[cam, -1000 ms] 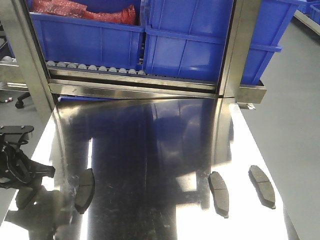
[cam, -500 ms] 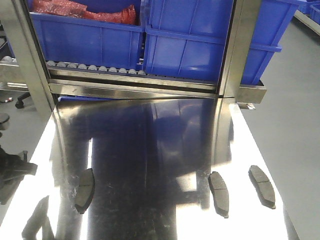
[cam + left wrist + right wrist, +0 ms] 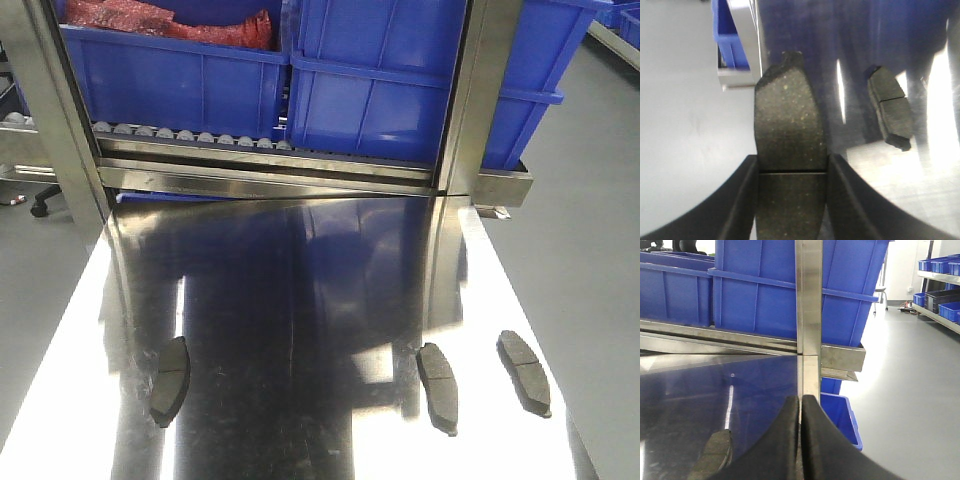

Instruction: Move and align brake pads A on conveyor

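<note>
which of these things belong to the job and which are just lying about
Job: three brake pads on the steel table; fourth pad in the jaws of the left gripper.
Lying about: blue bins, red contents of one, roller rack.

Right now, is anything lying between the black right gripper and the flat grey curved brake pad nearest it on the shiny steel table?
Nothing visible does. In the right wrist view the shut black right gripper sits just beside the flat grey brake pad, with only bare shiny steel table between them.
</note>
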